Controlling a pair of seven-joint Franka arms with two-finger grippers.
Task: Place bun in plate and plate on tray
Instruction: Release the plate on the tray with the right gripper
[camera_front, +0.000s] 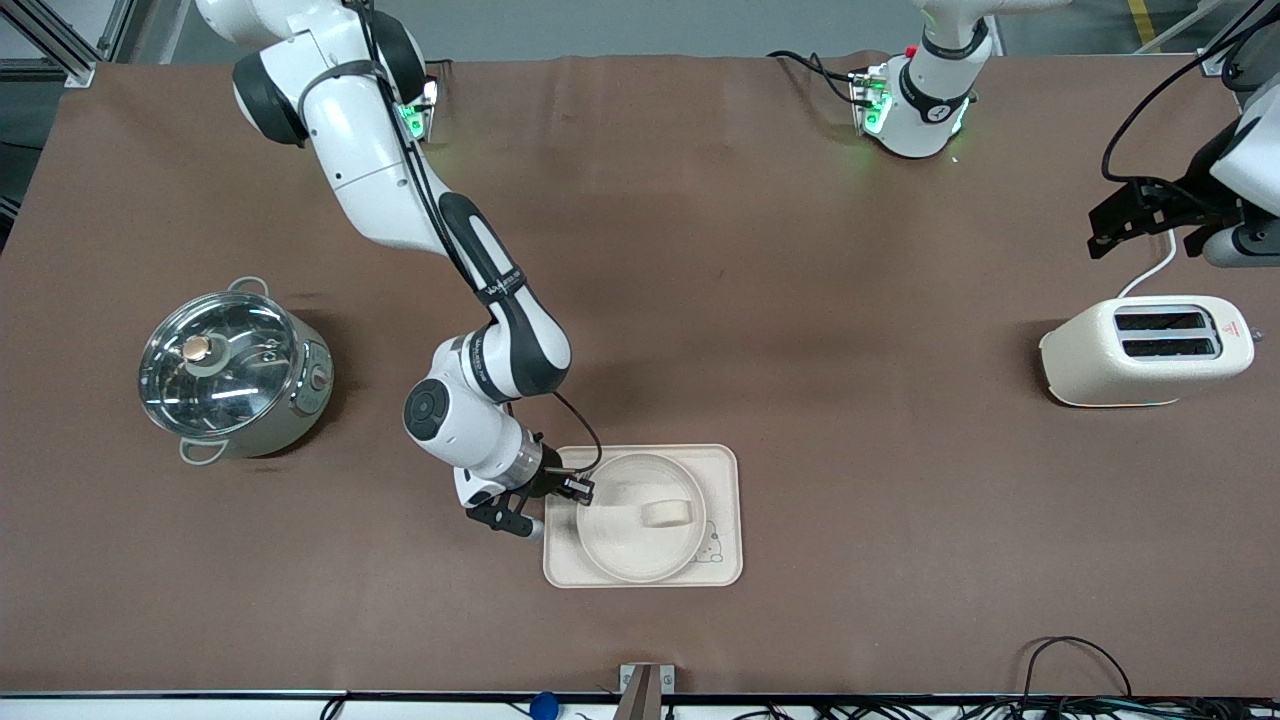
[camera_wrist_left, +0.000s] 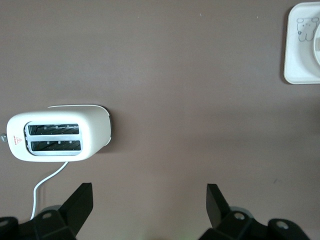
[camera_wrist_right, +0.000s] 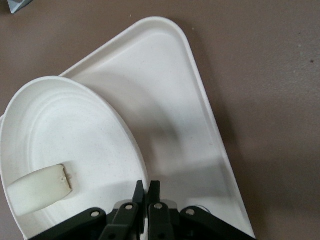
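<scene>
While pinching the plate (camera_front: 640, 517) rim over the tray (camera_front: 722, 470), right gripper (camera_front: 578, 491): light, stiff, slippery; bun (camera_front: 667, 513) loose inside. Left gripper (camera_wrist_left: 150, 200) waiting, fingers wide.

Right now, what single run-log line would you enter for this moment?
bun in plate | plate on tray | right gripper shut on plate rim | left gripper open, waiting above toaster

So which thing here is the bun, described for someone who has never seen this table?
Find the rectangular tray with the bear drawing, near the front camera's edge of the table. On it sits a round plate, its rim pinched by the right gripper. The bun is the stubby off-white cylinder lying in that plate, far smaller than the dish around it.
</scene>
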